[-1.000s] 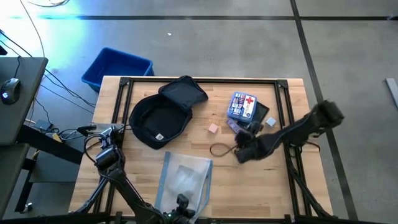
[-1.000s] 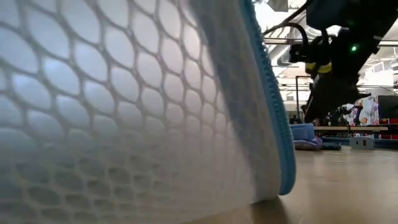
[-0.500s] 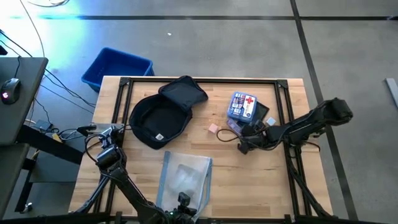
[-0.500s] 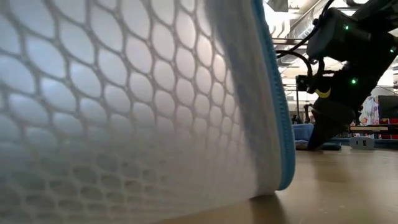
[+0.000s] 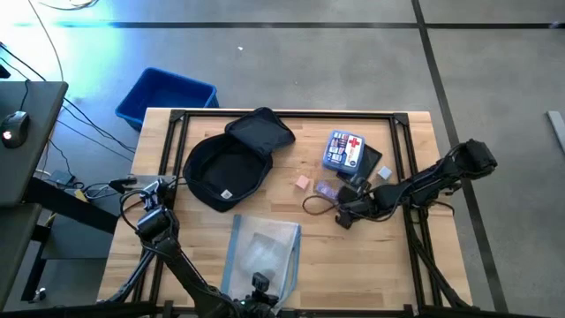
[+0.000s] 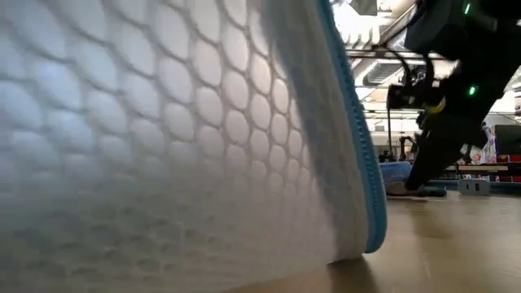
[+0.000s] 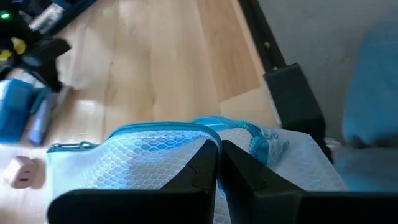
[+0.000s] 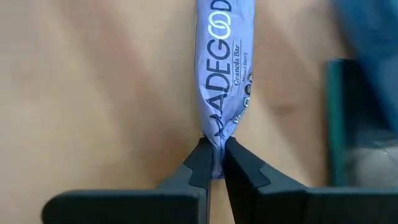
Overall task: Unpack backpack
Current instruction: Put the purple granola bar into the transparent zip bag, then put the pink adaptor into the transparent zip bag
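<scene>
r gripper [image 8: 216,163] jaws clamped on granola bar [image 8: 219,68] end, counter right of backpack [image 5: 228,165]; set flat, then release. l gripper [image 7: 217,163] jaws together over mesh pouch [image 7: 155,163].

A rounded dark navy backpack [image 5: 227,164] lies flat and unzipped on the wooden surface [image 5: 291,234], in the far-left part of the top as seen from above. Its main compartment gapes open toward the camera overhead, showing black lining inside. The flap [image 5: 261,131] is folded back toward the far edge of the surface, resting at a slight angle to the right of the main body. A small pale square logo [image 5: 226,194] shows on the near rim of the bag. The soft fabric sags loosely, with the zip edge tracing a rounded outline around the opening. Whether anything remains inside cannot be made out against the dark lining.
</scene>
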`<state>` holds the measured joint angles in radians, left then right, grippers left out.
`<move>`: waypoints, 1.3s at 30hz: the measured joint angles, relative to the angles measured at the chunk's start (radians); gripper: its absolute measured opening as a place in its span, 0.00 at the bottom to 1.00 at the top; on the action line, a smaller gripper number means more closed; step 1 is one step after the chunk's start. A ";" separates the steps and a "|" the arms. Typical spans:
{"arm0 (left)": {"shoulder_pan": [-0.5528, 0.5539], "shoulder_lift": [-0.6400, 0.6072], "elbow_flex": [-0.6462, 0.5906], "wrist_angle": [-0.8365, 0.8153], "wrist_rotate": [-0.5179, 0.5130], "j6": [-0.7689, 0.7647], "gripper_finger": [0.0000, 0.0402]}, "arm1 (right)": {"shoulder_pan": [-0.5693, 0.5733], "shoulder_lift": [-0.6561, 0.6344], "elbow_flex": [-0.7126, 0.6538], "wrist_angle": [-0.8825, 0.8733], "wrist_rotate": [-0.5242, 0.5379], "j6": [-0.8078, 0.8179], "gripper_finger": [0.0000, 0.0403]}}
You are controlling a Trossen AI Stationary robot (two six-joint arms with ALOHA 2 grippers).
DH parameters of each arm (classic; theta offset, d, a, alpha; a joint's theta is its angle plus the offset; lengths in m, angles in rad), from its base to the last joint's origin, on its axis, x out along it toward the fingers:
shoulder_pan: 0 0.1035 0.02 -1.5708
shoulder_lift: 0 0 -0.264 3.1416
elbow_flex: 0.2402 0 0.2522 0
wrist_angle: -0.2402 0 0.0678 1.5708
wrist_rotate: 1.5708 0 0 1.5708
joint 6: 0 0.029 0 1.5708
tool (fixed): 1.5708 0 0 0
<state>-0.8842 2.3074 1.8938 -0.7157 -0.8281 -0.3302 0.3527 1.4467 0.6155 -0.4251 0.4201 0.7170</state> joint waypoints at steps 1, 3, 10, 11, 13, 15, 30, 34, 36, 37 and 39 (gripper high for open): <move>0.000 0.000 0.000 -0.002 -0.014 0.000 0.00 | 0.031 0.000 0.019 0.001 -0.033 -0.004 0.01; 0.000 0.000 0.000 -0.006 -0.039 0.000 0.00 | 0.090 0.000 0.060 0.012 -0.174 -0.019 0.01; -0.001 0.000 -0.001 -0.007 -0.083 0.000 0.00 | 0.267 0.040 0.194 0.131 -0.296 -0.036 0.00; 0.000 0.000 -0.001 -0.007 -0.095 0.000 0.00 | 0.274 0.063 0.220 0.132 -0.274 -0.061 0.00; 0.000 0.000 -0.001 -0.007 -0.125 0.000 0.00 | 0.274 0.124 0.277 0.132 -0.254 -0.120 0.00; 0.000 0.000 -0.001 -0.007 -0.147 0.000 0.00 | 0.261 0.203 0.349 0.132 -0.251 -0.189 0.00; 0.000 0.000 -0.001 -0.003 -0.118 -0.008 0.00 | 0.145 0.635 0.878 0.144 -0.010 -0.521 0.17; 0.000 0.000 -0.001 -0.003 -0.100 -0.009 0.00 | 0.145 0.645 0.875 0.123 -0.018 -0.555 0.35; 0.000 0.000 -0.001 -0.004 -0.100 -0.009 0.00 | 0.146 0.640 0.875 0.113 -0.015 -0.568 0.43; 0.000 0.000 -0.001 -0.004 -0.100 -0.012 0.00 | 0.146 0.635 0.875 0.089 -0.001 -0.566 0.46; 0.000 0.000 -0.001 -0.005 -0.099 -0.023 0.00 | 0.154 0.618 0.875 0.036 0.011 -0.561 0.51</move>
<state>-0.8837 2.3074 1.8931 -0.7211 -0.9274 -0.3528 0.5071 2.0648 1.4902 -0.3896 0.4312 0.1561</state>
